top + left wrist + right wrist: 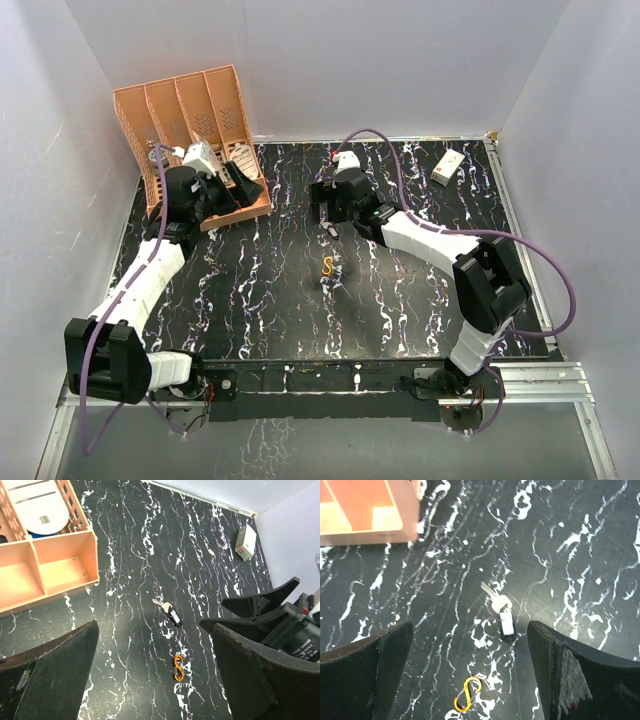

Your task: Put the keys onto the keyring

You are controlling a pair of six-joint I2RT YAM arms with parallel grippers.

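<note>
The keys, a small dark fob with a silvery key, lie flat on the black marbled table. The keyring, a small orange S-shaped clip, lies just nearer, apart from them. My right gripper is open and empty, hovering just beyond the keys. In the right wrist view the keys and keyring lie between the spread fingers of that gripper. My left gripper is open and empty by the organizer. The left wrist view shows the keys and keyring some way ahead of its gripper.
A large orange slotted organizer stands at the back left, close to my left gripper, and shows in both wrist views. A white box with a red mark lies at the back right. White walls enclose the table.
</note>
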